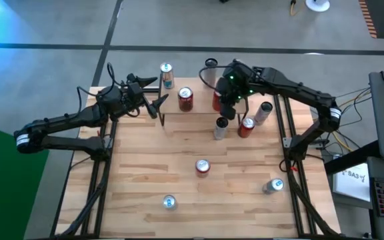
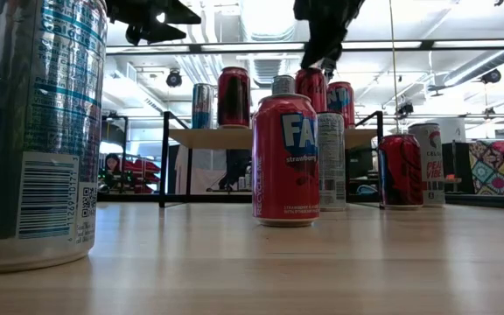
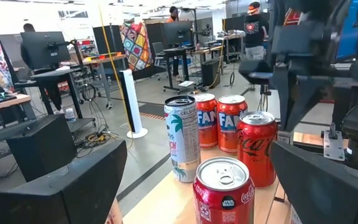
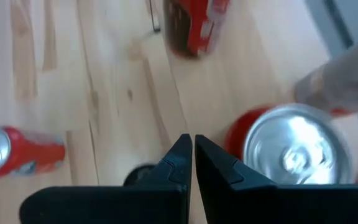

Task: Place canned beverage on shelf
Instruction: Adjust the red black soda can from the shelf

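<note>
A: What is the biggest thing here?
B: The slatted wooden desk. At its far edge stands the shelf, a light plank on thin black legs.

A: Where are the canned beverages relative to that shelf?
B: On the shelf top I count 5: a blue and silver can at its left end, a dark red cola can next to it, and a silver can and 2 red Fanta cans toward its right end. Just in front of the shelf, on the desk, stand a slim silver can and a red can, with a pale can beside them. Well in front of the shelf are a strawberry Fanta can, a blue can and a silver can.

A: And the arms?
B: The right gripper hangs above the shelf's right end, fingers pressed together, holding nothing. The left gripper sits at the shelf's left end, fingers spread wide apart, gripping nothing.
</note>
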You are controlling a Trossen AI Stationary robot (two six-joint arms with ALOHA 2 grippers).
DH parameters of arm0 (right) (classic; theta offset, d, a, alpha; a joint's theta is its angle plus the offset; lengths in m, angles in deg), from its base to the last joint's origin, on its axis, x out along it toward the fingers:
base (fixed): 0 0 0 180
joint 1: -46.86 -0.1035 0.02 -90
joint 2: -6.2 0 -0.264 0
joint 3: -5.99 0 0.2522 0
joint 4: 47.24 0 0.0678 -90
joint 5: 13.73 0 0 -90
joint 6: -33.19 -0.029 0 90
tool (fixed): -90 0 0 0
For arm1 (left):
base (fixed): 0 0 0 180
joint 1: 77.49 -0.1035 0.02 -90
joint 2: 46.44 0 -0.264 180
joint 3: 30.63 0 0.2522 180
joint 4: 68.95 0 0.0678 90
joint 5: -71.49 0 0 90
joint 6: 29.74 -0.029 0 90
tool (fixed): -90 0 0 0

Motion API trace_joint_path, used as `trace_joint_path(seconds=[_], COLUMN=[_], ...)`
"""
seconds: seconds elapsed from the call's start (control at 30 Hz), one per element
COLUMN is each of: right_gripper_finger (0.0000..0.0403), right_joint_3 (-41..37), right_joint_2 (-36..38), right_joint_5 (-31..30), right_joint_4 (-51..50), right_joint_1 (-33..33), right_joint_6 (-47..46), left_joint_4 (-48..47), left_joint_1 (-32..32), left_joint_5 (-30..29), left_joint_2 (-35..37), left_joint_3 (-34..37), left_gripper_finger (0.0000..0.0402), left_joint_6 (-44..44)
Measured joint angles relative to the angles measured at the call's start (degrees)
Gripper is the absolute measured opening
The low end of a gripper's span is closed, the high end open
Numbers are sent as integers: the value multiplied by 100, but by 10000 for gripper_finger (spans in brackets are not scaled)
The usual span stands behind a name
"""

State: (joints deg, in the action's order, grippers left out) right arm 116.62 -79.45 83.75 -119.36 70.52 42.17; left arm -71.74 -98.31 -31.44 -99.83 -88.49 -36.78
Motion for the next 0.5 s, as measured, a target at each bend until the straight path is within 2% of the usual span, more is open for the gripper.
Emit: trace_joint_path(seconds=[0.3,0.5], right_gripper_finger=[12,12], right_joint_3=[99,91], right_joint_2=[3,3], right_joint_5=[-75,-943], right_joint_4=[687,595], right_joint_1=[111,298], right_joint_6=[76,-147], left_joint_4=[-2,-2], left_joint_1=[0,0], left_joint_5=[0,0], left_joint_2=[0,0], left_joint_3=[0,-1], left_gripper_finger=[382,382], left_joint_6=[2,2])
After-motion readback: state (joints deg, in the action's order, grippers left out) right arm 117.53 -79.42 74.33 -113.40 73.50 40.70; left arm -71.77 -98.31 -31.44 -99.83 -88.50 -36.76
